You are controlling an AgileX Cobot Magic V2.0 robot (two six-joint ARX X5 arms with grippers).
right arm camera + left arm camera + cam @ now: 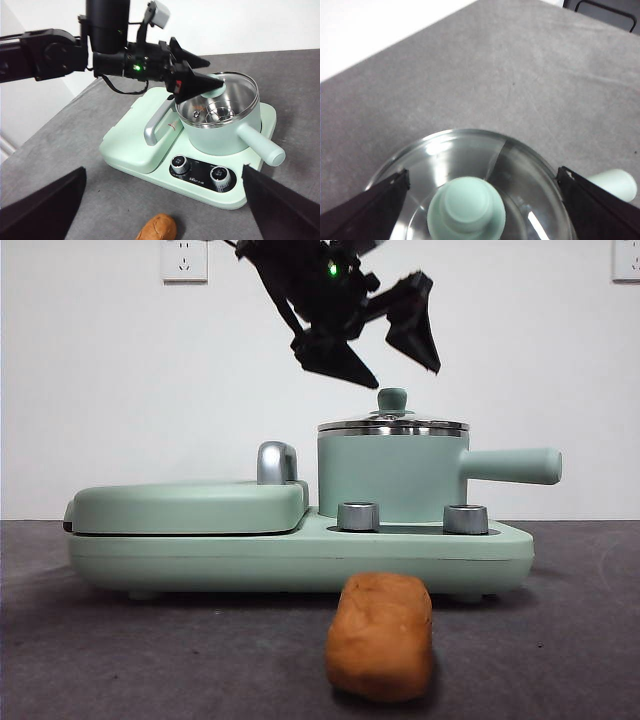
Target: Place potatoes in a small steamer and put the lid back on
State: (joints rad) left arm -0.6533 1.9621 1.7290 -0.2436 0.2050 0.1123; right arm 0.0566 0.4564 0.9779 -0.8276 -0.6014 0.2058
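Note:
The mint-green small steamer (390, 475) stands on the right of a green cooker base, its long handle (515, 465) pointing right. The glass lid (392, 426) sits on it, green knob (392, 398) up. My left gripper (403, 375) hangs open just above the knob. In the left wrist view the knob (466, 210) lies between the two spread jaws, untouched. The orange-brown potato (382, 635) lies on the table in front of the base. My right gripper (164, 170) is open and empty, above the table before the base, with the potato (157, 227) below it.
A flat green griddle (190, 505) with a chrome handle (277, 462) fills the left of the cooker base (300, 555). Two steel dials (358, 517) (465, 519) stand on the base's front. The grey table runs to a white wall behind.

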